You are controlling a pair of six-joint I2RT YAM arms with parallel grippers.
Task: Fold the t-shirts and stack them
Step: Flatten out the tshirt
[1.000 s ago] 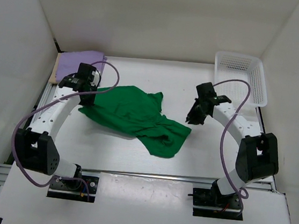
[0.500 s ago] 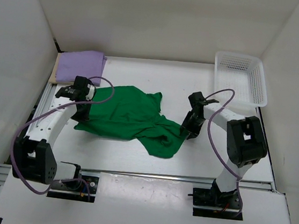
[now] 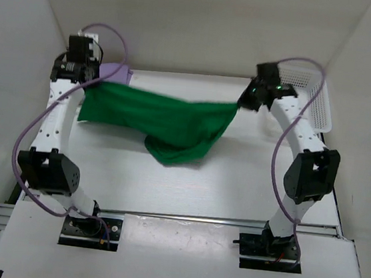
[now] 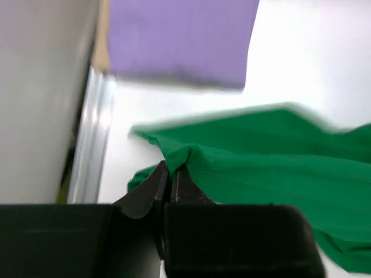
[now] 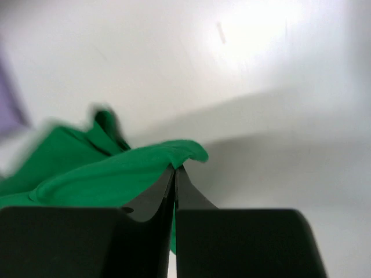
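A green t-shirt [image 3: 161, 119] hangs stretched in the air between my two grippers, its middle sagging toward the table. My left gripper [image 3: 89, 88] is shut on the shirt's left edge; in the left wrist view [image 4: 169, 169] green cloth [image 4: 261, 174] is pinched between the jaws. My right gripper [image 3: 242, 104] is shut on the shirt's right edge; the right wrist view [image 5: 174, 169] shows a green fold [image 5: 116, 174] clamped at the tips. A folded purple t-shirt [image 3: 113, 72] lies at the back left, mostly hidden behind the left arm, and shows clearly in the left wrist view [image 4: 179, 40].
A white plastic basket [image 3: 310, 99] stands at the back right, behind the right arm. White walls close in the table [image 3: 248, 180] on the left, back and right. A metal rail [image 4: 87, 145] runs along the table's left edge.
Both grippers closed on the green shirt's edges on the table, then rose and moved back and apart, lifting the shirt and stretching it out in the air.
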